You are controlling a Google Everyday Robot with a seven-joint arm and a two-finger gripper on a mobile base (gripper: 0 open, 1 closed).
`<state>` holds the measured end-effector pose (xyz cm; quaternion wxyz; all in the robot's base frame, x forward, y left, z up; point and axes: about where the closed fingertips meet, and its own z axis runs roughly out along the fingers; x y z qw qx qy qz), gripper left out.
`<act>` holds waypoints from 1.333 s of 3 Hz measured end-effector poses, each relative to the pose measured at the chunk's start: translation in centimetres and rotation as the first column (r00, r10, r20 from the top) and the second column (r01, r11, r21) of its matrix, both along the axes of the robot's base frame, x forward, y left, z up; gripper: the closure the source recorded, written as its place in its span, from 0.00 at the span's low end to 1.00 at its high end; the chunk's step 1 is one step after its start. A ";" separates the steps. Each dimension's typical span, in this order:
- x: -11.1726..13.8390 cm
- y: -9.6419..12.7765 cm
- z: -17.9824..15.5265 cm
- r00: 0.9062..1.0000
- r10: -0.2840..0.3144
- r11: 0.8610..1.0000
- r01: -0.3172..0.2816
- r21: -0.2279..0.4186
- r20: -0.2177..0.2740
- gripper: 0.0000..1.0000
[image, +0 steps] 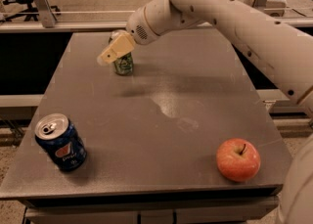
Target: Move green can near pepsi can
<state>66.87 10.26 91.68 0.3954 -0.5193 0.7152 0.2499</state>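
Camera view has the small green metallic soda can [124,64] standing upright toward the far side of the table, left of its middle; only the lower part of its shiny cylindrical body, with pale print, shows. Its top is covered by the robot's tan, blocky plastic gripper [110,53], which slants down to the left from a rounded cream wrist and overlaps the can's upper half. Whether the gripper is clamped on the can or merely standing in front of it cannot be told.

A smooth, cream-coloured, tube-shaped arm [234,17] runs from the wrist up and away to the right edge.

The flat, matte dark grey tabletop [195,71] has a dull sheen and a pale smudge near its centre. A dark blue pepsi can [61,142] with a red-white-blue round logo and silver pull-tab lid sits at the near left corner, well apart from the green can. A round, glossy red-yellow apple [238,159] with a short stem rests near the near right corner.
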 end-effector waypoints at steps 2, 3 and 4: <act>-0.1 0.5 -0.3 1.000 0.007 1.000 -0.007 -0.002 -0.004 0.40; -0.6 0.9 -0.3 0.999 0.049 0.998 -0.049 -0.035 -0.025 0.63; -1.9 1.3 0.8 0.990 0.112 0.993 -0.115 -0.040 -0.083 0.87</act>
